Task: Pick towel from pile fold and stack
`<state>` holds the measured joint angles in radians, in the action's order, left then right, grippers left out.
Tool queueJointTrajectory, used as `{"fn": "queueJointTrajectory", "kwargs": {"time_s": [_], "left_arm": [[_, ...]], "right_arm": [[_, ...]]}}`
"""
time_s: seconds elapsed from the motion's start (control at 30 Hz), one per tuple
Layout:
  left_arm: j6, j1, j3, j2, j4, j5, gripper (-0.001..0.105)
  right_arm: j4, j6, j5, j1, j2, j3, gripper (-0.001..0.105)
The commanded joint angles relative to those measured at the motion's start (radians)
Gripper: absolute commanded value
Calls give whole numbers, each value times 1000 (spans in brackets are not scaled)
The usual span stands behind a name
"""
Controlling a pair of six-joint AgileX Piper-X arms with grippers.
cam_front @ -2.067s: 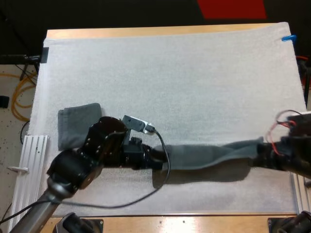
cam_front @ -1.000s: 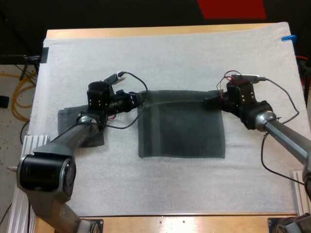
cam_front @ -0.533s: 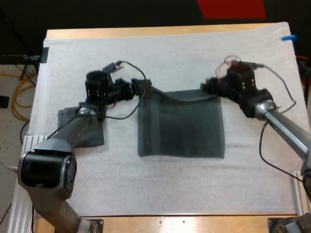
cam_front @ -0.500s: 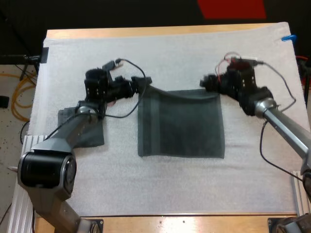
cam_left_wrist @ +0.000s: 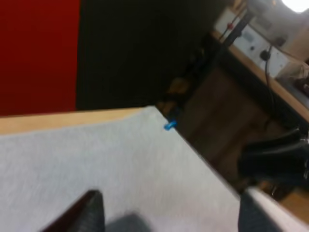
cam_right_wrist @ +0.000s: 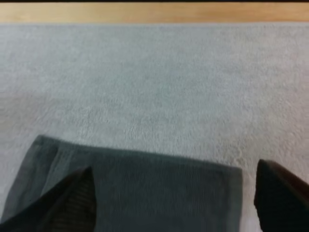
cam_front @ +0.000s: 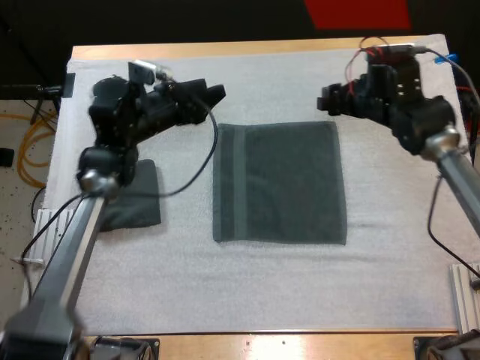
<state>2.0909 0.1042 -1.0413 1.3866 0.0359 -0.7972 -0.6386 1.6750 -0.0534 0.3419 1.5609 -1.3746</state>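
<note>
The spread towel [cam_front: 280, 182] is lying flat mid-frame. The left hand [cam_front: 214, 94], upper left, and the right hand [cam_front: 324, 101], upper right, are hovering released, grasping nothing.

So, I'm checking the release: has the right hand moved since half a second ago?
Yes. The right hand has pulled off the far corner of the flat towel, toward the far edge of the mat.

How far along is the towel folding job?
Done: one dark grey-green towel lies spread flat on the white mat; a folded grey-green towel sits at its left. In hand: nothing; the left gripper and right gripper hover open near the flat towel's far corners. Left: fold it and stack it on the folded one.
</note>
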Motion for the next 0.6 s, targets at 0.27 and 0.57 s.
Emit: {"fn": "queueJointTrajectory", "kwargs": {"time_s": [0.27, 0.57], "left_arm": [[-370, -3, -6, -347, 585, 278, 72], [-382, -3, -6, -539, 925, 361, 72]], "right_arm": [[-254, 31, -16, -3, -213, -10, 65], [-433, -27, -16, 1, -432, 17, 65]]}}
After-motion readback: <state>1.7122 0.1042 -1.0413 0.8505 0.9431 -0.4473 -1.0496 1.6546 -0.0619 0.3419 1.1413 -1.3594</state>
